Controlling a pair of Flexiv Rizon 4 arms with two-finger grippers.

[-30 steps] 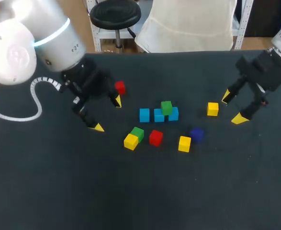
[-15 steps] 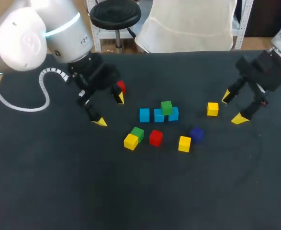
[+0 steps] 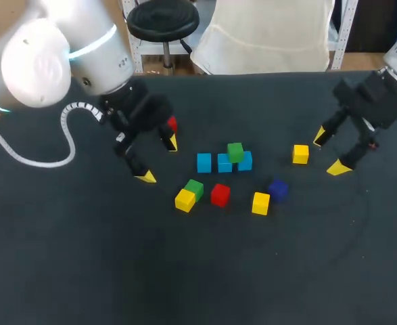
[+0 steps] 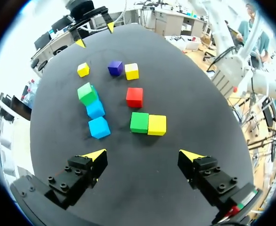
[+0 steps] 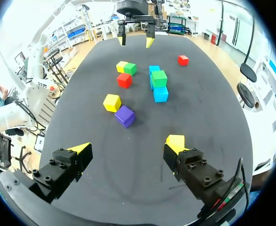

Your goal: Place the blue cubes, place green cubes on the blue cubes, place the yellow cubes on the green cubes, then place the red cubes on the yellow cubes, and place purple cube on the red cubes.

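Blue cubes (image 3: 224, 163) sit three in a row, a green cube (image 3: 235, 152) on top; toward the front edge of the desk (image 3: 83, 271) lie a second green cube (image 3: 194, 188) touching a yellow cube (image 3: 184, 200), a red cube (image 3: 220, 194), another yellow cube (image 3: 260, 203) and the purple cube (image 3: 278, 189). The left fingers (image 3: 146, 177) hang open, empty, left of the row by a second red cube (image 3: 172, 124); the right fingers (image 3: 337, 168), open too, are beside a third yellow cube (image 3: 300, 154).

Blue cubes (image 3: 204, 162) — green cube (image 3: 235, 152) atop.
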